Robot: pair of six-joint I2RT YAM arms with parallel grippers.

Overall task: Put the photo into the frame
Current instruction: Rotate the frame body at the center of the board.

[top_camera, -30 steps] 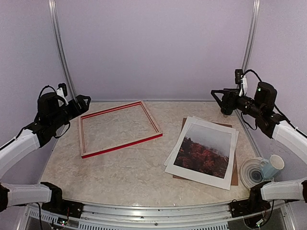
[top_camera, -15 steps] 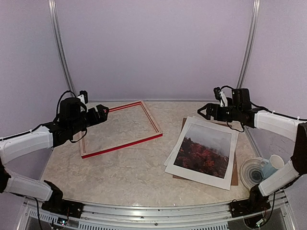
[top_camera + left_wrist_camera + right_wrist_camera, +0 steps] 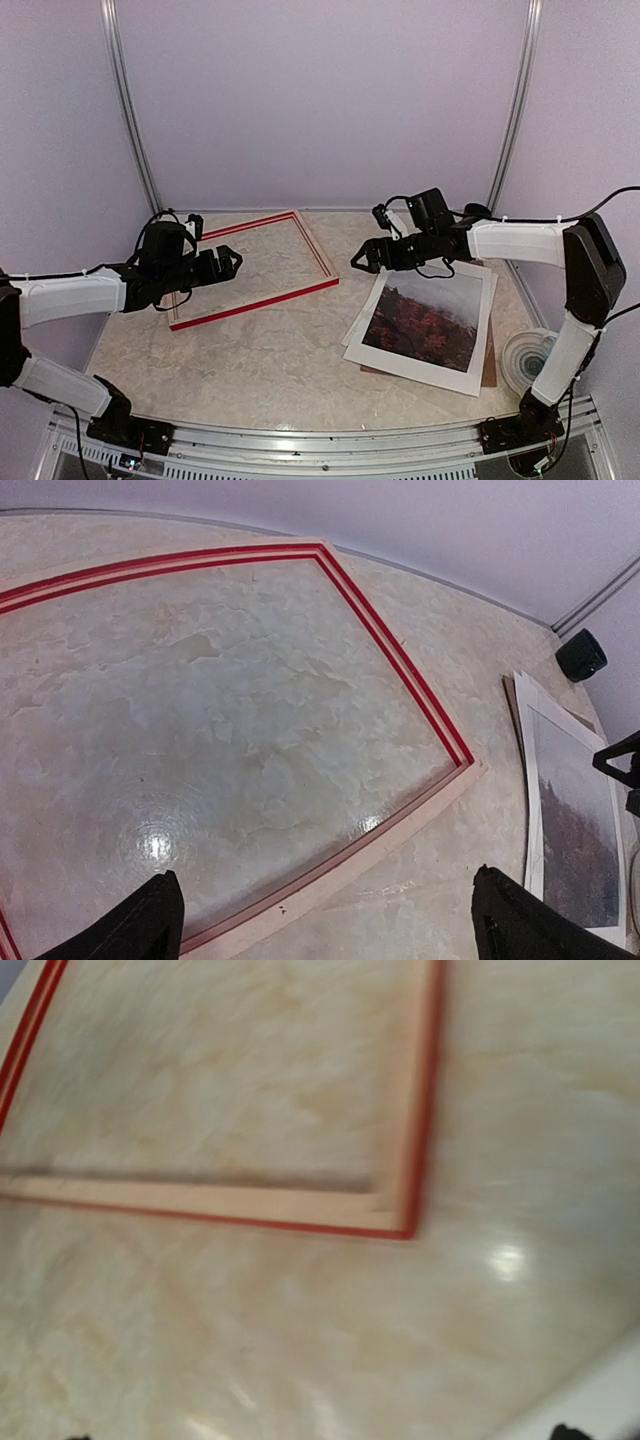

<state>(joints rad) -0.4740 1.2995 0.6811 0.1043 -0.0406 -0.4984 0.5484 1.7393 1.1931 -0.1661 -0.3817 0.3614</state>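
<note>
The red frame (image 3: 255, 302) lies flat and empty on the left half of the table, its pale inner rails showing in the left wrist view (image 3: 400, 828) and one corner in the right wrist view (image 3: 398, 1212). The photo (image 3: 425, 315) of orange trees lies to its right on a stack of sheets, and its left part shows at the edge of the left wrist view (image 3: 575, 820). My left gripper (image 3: 232, 265) hovers open over the frame's left part, nothing between its fingers (image 3: 150, 925). My right gripper (image 3: 358, 262) hangs open between frame and photo.
Under the photo lie a white sheet (image 3: 357, 325) and a brown hardboard panel (image 3: 489, 365). A pale plate (image 3: 520, 355) sits at the front right, partly behind my right arm. A black round cup (image 3: 581, 655) stands near the back wall.
Both arms have swung inward and down from the sides. The left gripper now hangs over the frame; the right one has reached past the photo's top corner toward the frame.
</note>
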